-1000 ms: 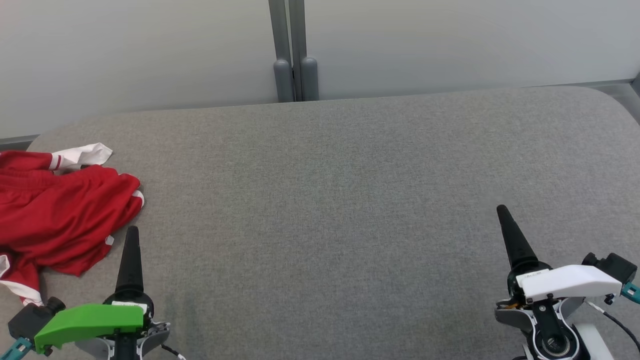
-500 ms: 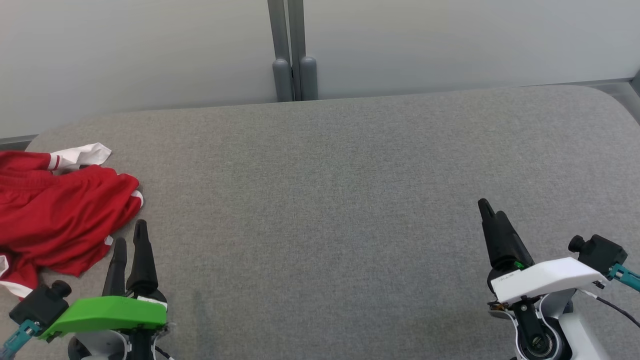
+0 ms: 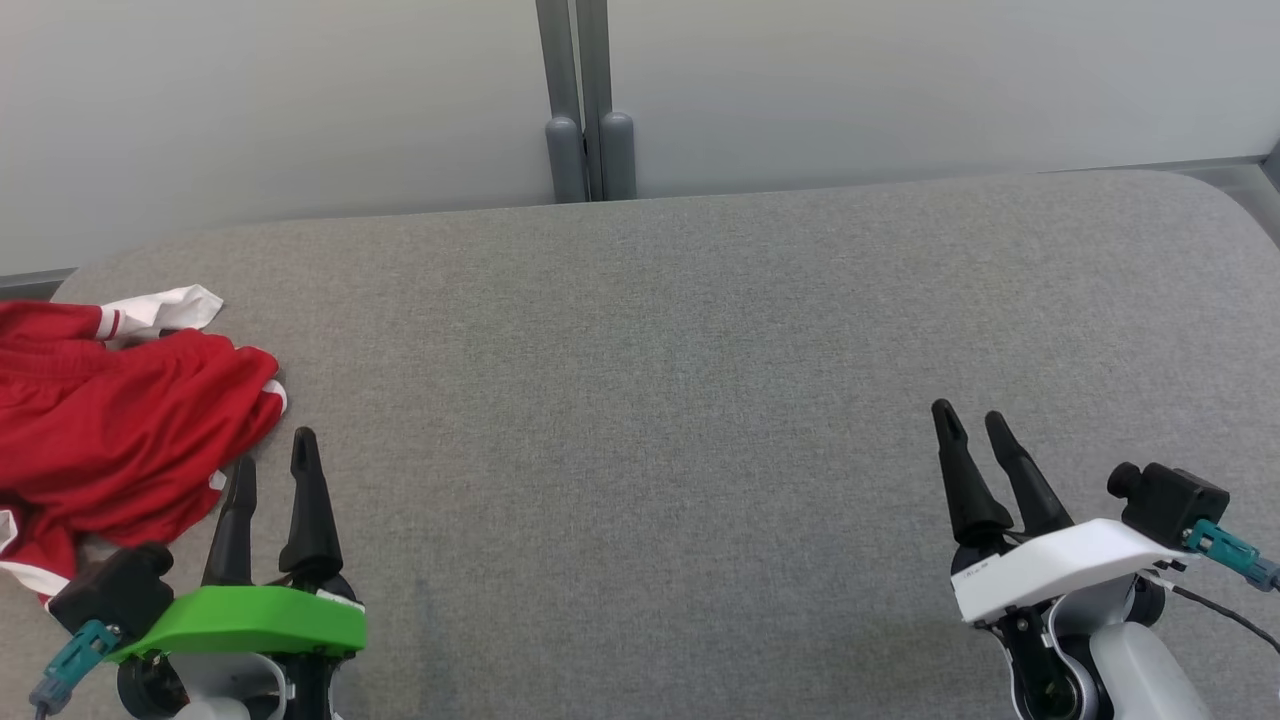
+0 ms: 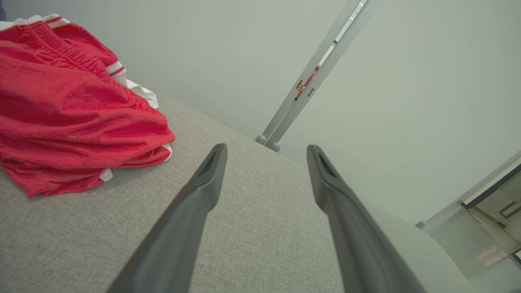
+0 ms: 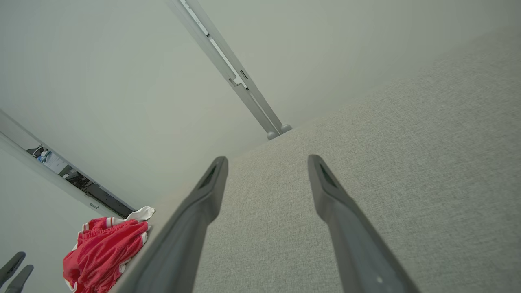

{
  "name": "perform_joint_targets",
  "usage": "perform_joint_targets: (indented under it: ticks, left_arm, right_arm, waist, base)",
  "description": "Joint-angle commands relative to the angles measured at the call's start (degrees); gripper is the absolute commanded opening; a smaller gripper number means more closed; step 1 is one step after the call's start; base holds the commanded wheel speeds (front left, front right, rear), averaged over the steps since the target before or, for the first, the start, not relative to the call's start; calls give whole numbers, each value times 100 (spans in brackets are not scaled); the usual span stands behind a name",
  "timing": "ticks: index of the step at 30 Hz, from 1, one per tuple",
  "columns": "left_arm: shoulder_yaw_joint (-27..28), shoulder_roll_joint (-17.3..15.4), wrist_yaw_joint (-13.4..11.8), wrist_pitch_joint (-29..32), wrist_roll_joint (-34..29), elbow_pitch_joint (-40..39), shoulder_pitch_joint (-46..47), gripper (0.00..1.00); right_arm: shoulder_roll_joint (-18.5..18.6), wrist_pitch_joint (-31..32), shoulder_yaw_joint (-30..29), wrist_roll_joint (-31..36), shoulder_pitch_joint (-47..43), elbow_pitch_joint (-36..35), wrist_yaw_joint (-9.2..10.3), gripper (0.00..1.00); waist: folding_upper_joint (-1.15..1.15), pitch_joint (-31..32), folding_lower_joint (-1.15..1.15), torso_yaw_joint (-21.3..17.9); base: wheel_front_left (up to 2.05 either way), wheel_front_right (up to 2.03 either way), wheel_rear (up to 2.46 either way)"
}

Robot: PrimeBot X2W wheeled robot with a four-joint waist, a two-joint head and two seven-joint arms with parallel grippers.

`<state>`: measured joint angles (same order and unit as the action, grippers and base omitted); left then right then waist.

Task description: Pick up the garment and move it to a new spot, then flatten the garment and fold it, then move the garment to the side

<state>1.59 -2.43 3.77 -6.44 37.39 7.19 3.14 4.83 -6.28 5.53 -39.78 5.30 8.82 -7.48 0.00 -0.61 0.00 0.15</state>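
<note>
You've got the grey desk across most of the frame, with the red garment bunched up at its left edge. Your left claw sits lower left just beside it, fingers apart. Your right claw is lower right, fingers apart too.

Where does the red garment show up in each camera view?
Head view: red garment at the left edge, beside the left pincer.
Left wrist view: upper left.
Right wrist view: bottom left, small.
Shared landmark: the grey double post.
</note>
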Motion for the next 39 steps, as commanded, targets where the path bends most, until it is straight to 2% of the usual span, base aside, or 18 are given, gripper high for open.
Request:
perform_joint_targets:
  ticks: [1, 21, 39]
  left_arm:
    - [-17, -35, -32, -54, -233, -105, 18, 100]
    - [-132, -53, -97, -355, -1454, -159, -38, 100]
    - [-211, -60, -145, -590, -2388, -36, -54, 100]
  right_arm:
    - [52, -74, 40, 206, 153, -110, -1, 100]
    - [87, -378, 257, 1515, 142, -274, -1, 100]
    - [117, -610, 396, 2366, 171, -191, -2, 100]
  waist:
    - [0, 0, 0, -2]
    - [0, 11, 0, -14]
    - [0, 20, 0, -8]
  base:
    - [0, 0, 0]
    - [0, 0, 0]
    - [0, 0, 0]
